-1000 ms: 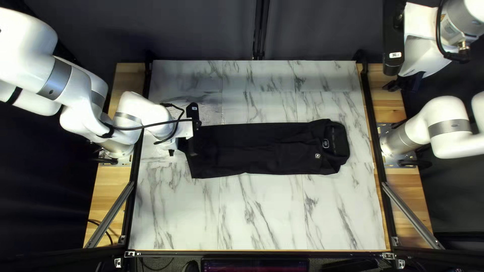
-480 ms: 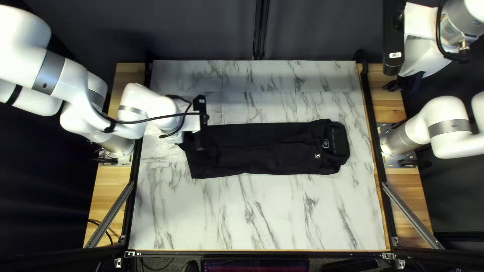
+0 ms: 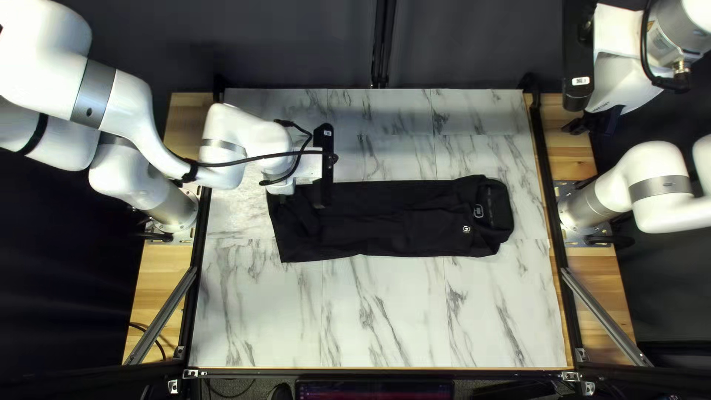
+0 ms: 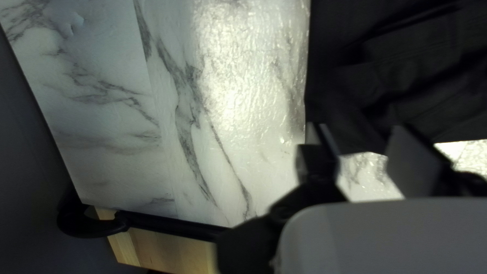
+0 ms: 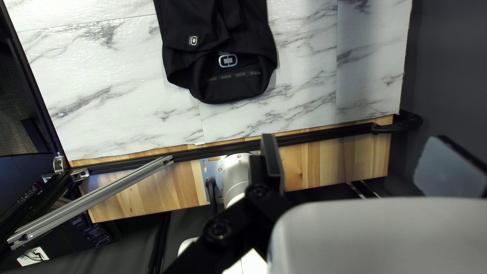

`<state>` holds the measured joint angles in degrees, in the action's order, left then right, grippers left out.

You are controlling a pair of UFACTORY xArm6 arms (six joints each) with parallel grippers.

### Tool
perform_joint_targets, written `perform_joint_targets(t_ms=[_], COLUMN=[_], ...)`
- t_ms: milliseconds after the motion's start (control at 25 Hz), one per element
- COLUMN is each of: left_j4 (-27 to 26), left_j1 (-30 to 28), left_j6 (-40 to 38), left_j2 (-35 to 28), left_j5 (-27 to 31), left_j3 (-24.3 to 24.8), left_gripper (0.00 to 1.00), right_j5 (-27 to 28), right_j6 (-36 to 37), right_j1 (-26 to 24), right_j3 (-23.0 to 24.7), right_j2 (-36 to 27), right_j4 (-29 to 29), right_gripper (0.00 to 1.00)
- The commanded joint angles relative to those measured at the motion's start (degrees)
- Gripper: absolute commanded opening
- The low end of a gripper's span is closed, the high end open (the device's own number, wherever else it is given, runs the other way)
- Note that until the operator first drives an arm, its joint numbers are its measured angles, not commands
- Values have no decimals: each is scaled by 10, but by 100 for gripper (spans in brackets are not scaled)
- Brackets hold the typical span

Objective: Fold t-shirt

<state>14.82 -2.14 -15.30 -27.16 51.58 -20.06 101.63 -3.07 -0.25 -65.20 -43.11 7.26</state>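
Observation:
The black t-shirt [image 3: 400, 222] lies as a long folded strip across the table, its collar toward the right arm. Over its end near the left arm is my left gripper [image 3: 323, 167], whose fingertips are hidden there. In the left wrist view my left gripper [image 4: 359, 133] has its fingers apart, touching no cloth from two sides; dark cloth [image 4: 406, 76] lies ahead and bare marble shows between them. My right gripper [image 3: 592, 123] hangs beyond the table's right edge. In the right wrist view my right gripper [image 5: 360, 157] is spread wide and empty, with the shirt's collar [image 5: 233, 81] ahead.
The marble table top [image 3: 385, 311] surrounds the shirt. Wooden strips [image 3: 163, 274] and dark rails run along both side edges, with metal struts [image 3: 603, 315] near the front corners. A black clamp [image 4: 91, 218] sits at a table corner.
My left arm has shifted right and toward the table's far edge, uncovering the shirt's left end. The shirt and the right arm look unmoved.

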Motion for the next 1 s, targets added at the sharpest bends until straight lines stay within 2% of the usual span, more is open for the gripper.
perform_joint_targets(t_ms=[40, 200, 360, 560, 760, 1000], left_j4=[-2, -4, -5, -1, 10, 44], left_j1=[-63, -120, -147, -127, -89, -36], left_j6=[-89, -130, -119, -74, -24, -14], left_j2=[-38, 3, 49, 92, 120, 163], left_j5=[-11, -22, -38, -60, -54, -60], left_j3=[56, 29, 0, 0, -10, -34], left_gripper=[100, 100, 100, 100, 100, 100], right_j5=[0, 0, 0, 0, 0, 0], right_j6=[0, 0, 0, 0, 0, 0], right_j1=[0, 0, 0, 0, 0, 0], right_j3=[0, 0, 0, 0, 0, 0], right_j2=[0, 0, 0, 0, 0, 0], right_j4=[0, 0, 0, 0, 0, 0], right_gripper=[100, 100, 100, 100, 100, 100])
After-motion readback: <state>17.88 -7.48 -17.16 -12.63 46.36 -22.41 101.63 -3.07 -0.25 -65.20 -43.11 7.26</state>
